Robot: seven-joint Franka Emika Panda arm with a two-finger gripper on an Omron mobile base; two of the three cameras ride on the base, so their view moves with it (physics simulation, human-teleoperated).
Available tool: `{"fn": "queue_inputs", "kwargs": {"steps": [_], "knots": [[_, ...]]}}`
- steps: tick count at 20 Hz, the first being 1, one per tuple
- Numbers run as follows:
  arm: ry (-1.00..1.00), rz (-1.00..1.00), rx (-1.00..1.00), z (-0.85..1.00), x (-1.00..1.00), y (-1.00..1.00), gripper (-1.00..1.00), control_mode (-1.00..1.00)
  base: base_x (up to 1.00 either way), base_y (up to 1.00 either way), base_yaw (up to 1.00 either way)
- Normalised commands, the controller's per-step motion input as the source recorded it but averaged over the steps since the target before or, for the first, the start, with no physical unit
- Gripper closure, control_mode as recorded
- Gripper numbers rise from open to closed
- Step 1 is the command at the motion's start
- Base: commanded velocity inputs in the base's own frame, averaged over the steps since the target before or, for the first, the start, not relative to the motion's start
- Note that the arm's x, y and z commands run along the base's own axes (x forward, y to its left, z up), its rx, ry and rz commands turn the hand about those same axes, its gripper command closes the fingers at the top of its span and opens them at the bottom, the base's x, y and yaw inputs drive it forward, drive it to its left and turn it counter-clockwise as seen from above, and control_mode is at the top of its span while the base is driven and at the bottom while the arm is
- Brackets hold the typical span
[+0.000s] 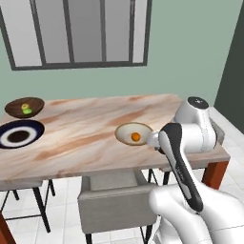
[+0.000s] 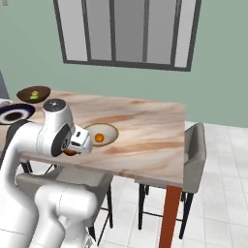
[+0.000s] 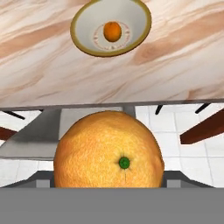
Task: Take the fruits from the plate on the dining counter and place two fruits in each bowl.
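Claw [image 3: 109, 186] clenched on a round orange fruit [image 3: 109, 151], held off the near edge of the pink-beige marble-patterned bench [image 1: 95, 133]. Second small orange fruit [image 1: 136, 137] in the cream-beige bowl [image 1: 125, 129] near that edge. Far left: green fruit [image 1: 27, 111] and yellow fruit [image 1: 25, 105] in the dark brown wooden bowl [image 1: 14, 106], navy-and-white plate [image 1: 33, 129] just nearer.

A pale green wall [image 1: 190, 57] carries a wide window [image 1: 78, 31] with dark frame and bars. The floor [image 2: 218, 193] is white tile. Grey chairs stand at the counter's near edge [image 1: 114, 200] and right end [image 2: 193, 150].
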Motion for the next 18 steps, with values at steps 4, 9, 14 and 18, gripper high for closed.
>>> {"fn": "queue_inputs", "kwargs": {"steps": [4,9,14,18], "knots": [[0.0,0.0,0.0,0.0,0.0,0.0,1.0,1.0,0.03,-0.02,0.06],[0.0,0.0,0.0,0.0,0.0,0.0,1.0,1.0,0.0,0.0,0.0],[0.0,0.0,0.0,0.0,0.0,0.0,1.0,1.0,0.0,0.0,0.0],[0.06,0.0,0.0,0.0,0.37,0.0,1.0,-1.0,0.0,0.0,0.0]]}}
